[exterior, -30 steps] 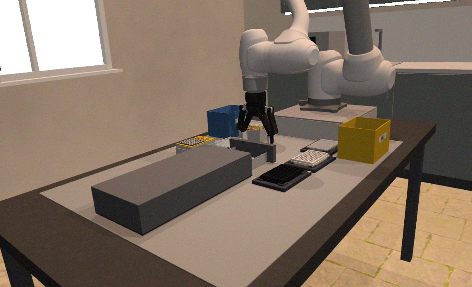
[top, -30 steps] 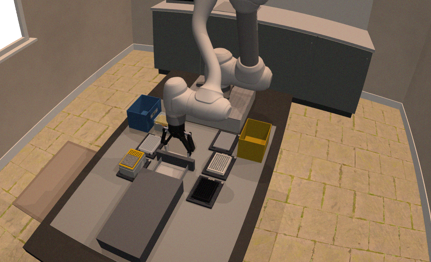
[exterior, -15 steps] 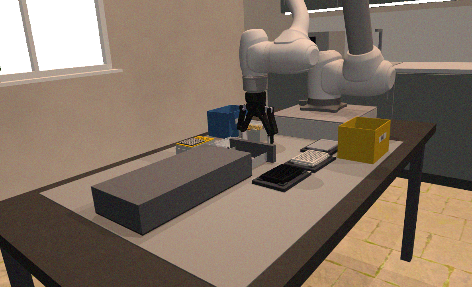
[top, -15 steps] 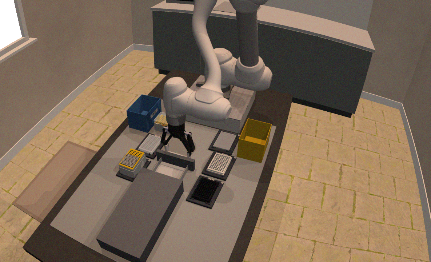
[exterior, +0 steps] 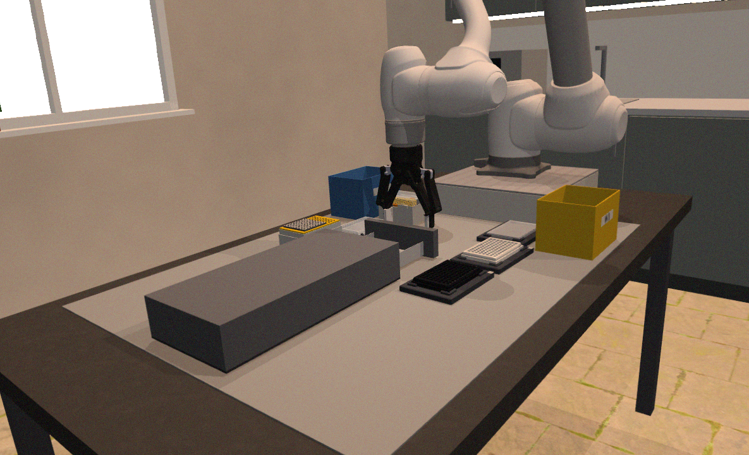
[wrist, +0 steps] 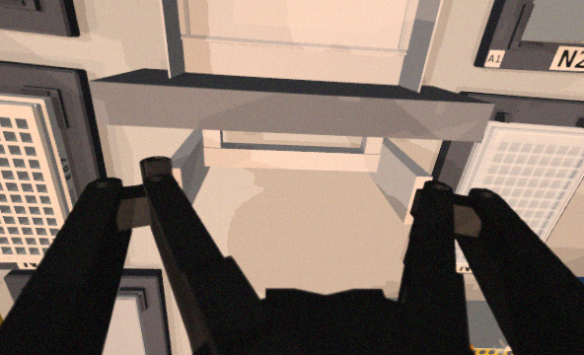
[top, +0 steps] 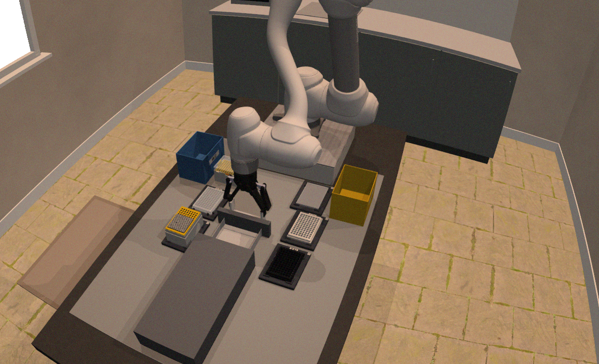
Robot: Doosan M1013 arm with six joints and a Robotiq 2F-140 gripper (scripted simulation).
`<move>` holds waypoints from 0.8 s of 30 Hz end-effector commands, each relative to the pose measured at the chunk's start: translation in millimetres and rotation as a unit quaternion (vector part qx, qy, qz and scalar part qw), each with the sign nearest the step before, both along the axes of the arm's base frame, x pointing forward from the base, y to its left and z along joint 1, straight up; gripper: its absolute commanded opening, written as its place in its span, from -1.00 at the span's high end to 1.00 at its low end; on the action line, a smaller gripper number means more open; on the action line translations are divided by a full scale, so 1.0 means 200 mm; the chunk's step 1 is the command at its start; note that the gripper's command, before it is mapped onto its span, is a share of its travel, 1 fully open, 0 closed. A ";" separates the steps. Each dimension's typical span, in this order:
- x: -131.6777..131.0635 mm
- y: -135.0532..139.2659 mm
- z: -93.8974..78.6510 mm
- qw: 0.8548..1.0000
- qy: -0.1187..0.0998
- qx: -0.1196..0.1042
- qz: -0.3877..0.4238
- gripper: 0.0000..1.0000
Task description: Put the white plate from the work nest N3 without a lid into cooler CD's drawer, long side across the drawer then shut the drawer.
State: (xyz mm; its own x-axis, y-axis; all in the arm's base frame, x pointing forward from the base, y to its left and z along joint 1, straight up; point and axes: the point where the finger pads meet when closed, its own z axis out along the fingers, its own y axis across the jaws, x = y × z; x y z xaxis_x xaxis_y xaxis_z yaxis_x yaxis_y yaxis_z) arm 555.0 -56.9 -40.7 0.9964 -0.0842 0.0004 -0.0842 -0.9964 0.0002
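Two risks stand out. First, the grip: the gripper (top: 247, 209) is clenched on something while spread wide, and I judge it to be the bar handle (wrist: 292, 159) of the drawer (top: 247, 222), taken along its length. You cannot see the contact itself in any view. If the fingers bear only on the bar's end posts, a pull could slip off or twist the drawer in its guides. Second, the cooler (top: 192, 289): a hard or skewed pull could drag its housing across the counter (top: 269, 316) beyond what the task allows.

Watch the neighbours as well. In the top view, one white plate (top: 208, 199) sits just beside the fingers at 9 o'clock. The uncovered white plate (top: 305, 225), which I take for the N3 one although no N3 label is readable, rests in its nest at about 4 o'clock from the gripper. It is not yet in the drawer. A wide swing toward it could clip the yellow bin (top: 353, 194) at 2 o'clock.

The drawer stands only partly open, and I judge that too short for the plate.

The arm folds low over the counter with its wrist vertical. The fingers point straight down on the base side of the drawer front, at its 12 o'clock in the top view.
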 end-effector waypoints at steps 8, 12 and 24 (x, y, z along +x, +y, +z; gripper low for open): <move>-0.04 0.00 0.00 1.000 0.000 0.000 0.000 1.00; -0.06 0.01 0.00 1.000 0.000 0.000 0.000 1.00; -0.10 0.01 0.00 1.000 0.000 0.000 0.000 1.00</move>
State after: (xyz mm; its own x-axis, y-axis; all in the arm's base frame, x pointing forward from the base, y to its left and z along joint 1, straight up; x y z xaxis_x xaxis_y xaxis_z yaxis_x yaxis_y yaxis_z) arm 536.6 -55.3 -40.7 0.9964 -0.0843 0.0003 -0.0843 -0.9964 0.0003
